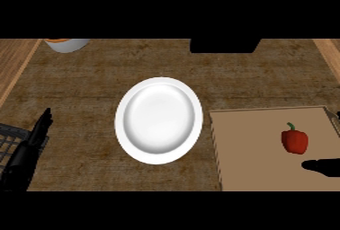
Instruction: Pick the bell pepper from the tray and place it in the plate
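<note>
Brown counter (86, 90), bell pepper (295, 141) on tray (252, 152)

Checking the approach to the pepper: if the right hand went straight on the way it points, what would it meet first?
Likely the pepper: the right hand points left, along a line that leads to the pepper. Its height above the tray is unclear.

Counter (86, 90): mottled brown top, with pale wood strips (13, 72) down its left and right sides. Directly on it:
- White plate (158, 119), at centre.
- Tan tray (252, 143), just right of the plate, running off the lower right.
- Pale bowl (66, 44) with an orange inside, far left corner, cut off by the edge.
- Black block (225, 45), far edge, right of centre.
- Black wire rack (10, 139), near left edge, partly seen.
</note>
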Controlling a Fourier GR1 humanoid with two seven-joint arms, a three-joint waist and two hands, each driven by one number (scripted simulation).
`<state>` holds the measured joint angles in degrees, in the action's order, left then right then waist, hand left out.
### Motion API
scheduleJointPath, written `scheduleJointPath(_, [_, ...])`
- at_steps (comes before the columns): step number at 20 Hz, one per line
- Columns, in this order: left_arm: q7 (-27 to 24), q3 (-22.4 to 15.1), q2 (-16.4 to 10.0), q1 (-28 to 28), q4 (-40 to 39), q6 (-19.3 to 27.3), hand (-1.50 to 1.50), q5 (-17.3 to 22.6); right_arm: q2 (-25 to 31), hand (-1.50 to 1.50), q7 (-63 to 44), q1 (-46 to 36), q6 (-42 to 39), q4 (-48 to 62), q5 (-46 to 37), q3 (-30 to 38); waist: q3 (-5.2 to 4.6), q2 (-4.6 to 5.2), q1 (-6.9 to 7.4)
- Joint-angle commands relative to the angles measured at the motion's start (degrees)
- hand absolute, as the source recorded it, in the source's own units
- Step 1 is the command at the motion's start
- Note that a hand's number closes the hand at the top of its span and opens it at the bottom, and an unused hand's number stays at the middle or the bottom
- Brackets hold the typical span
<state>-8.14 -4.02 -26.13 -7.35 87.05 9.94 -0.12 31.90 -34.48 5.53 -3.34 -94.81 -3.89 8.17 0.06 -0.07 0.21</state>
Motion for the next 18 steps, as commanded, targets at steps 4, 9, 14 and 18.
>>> scheduleJointPath(4, [1.0, 3.0, 2.0, 2.8, -2.4, -2.5, 0.00, -2.3, -2.0, -1.50, 3.7, -1.5, -6.5, 4.7, 0.1, 1.9, -0.06, 0.05, -0.29])
scheduleJointPath(9, [-0.2, 4.7, 4.0, 0.9, -1.8, -3.9, 0.00, -4.2, -4.4, -1.50, 0.5, -4.1, -8.2, 5.1, -3.2, 1.0, -0.07, 0.03, -0.21])
scheduleJointPath(14, [7.3, 6.3, 2.9, 6.6, -0.2, -5.6, 0.00, -4.8, -7.5, -1.50, 7.0, -7.3, -5.0, 14.8, -7.4, 0.5, -0.04, 0.06, -0.21])
scheduleJointPath(18, [-0.1, 8.1, 6.3, 4.5, -4.6, -6.4, 0.00, -7.5, -8.6, -1.50, 7.6, -10.0, -6.7, 18.4, -9.5, 1.6, -0.06, 0.07, -0.13])
